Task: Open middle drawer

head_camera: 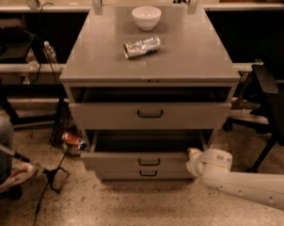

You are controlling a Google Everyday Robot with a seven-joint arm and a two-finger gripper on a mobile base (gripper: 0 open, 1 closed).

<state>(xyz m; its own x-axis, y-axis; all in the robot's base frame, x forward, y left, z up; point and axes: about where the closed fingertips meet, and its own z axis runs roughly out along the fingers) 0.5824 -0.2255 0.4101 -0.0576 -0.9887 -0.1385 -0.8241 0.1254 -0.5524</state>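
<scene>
The middle drawer [132,160] is the grey one with a small dark bar handle [149,161]. It stands pulled out from the grey cabinet [104,60], with a dark gap above its front. My gripper [193,155] is at the end of the white arm [236,180], which comes in from the lower right. It is against the right end of the middle drawer's front. The top drawer [109,116] stands slightly out. Only a strip of the bottom drawer [148,173] shows under the middle one.
A white bowl [146,17] and a crushed silver can [141,47] lie on the cabinet top. A red can [72,139], cables and a stand foot [52,175] are on the floor at the left. A dark chair [273,107] stands at the right.
</scene>
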